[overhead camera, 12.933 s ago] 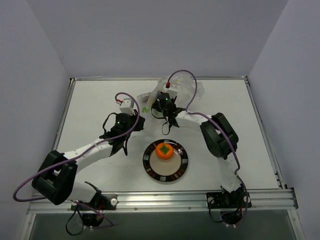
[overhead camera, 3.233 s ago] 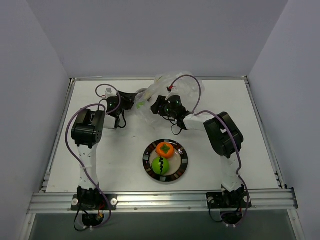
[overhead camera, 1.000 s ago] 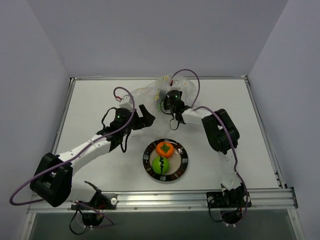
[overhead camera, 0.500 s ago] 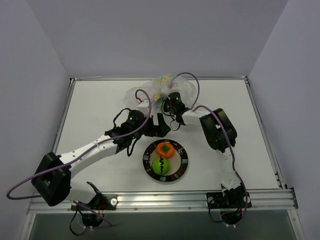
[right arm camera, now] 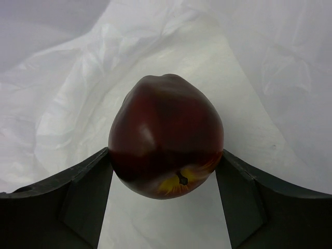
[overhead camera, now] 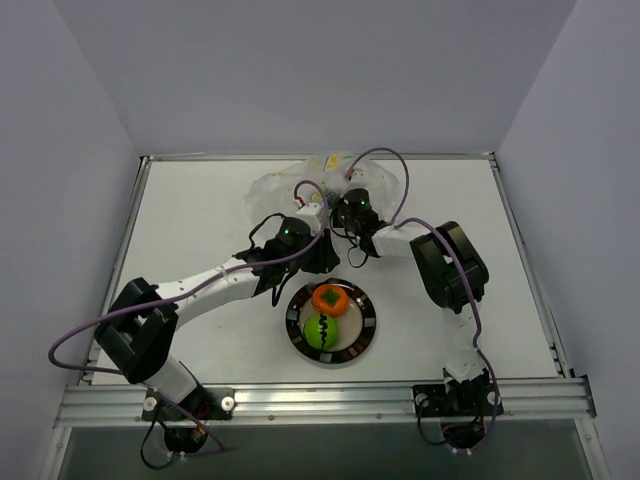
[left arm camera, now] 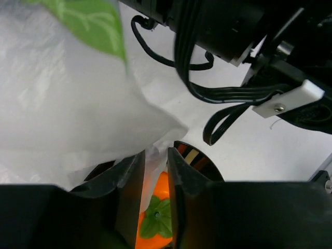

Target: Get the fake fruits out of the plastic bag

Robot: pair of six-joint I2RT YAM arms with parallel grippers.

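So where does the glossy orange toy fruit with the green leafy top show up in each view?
Top external: orange toy fruit at the far side of the black-rimmed plate, centre frame.
Left wrist: bottom centre, seen between the left gripper fingers.
Right wrist: not in it.
Shared landmark: the plate.

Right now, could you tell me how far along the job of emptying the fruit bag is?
Two of three fruits look done: the orange fruit and the green fruit sit on the plate. In hand: the right claw is closed on the maroon fruit, with the plastic bag behind it, while the left claw pinches a fold of the bag. Left: carrying the maroon fruit clear of the bag.
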